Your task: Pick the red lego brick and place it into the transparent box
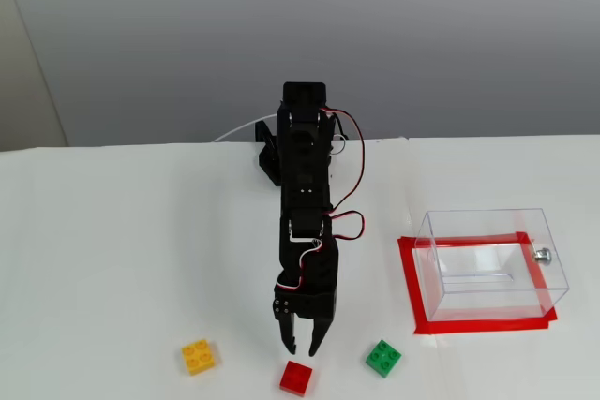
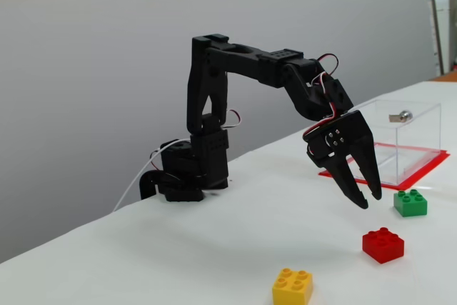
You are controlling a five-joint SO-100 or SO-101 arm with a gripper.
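The red lego brick lies on the white table near the front edge, between the other two bricks. My black gripper hangs just above and slightly behind it, pointing down, open, with nothing between its fingers. It is not touching the brick. The transparent box stands to the right on a frame of red tape, empty, with a small silver knob on its right side.
A yellow-orange brick lies left of the red one. A green brick lies right of it, toward the box. The arm's base stands at the back of the table by the grey wall.
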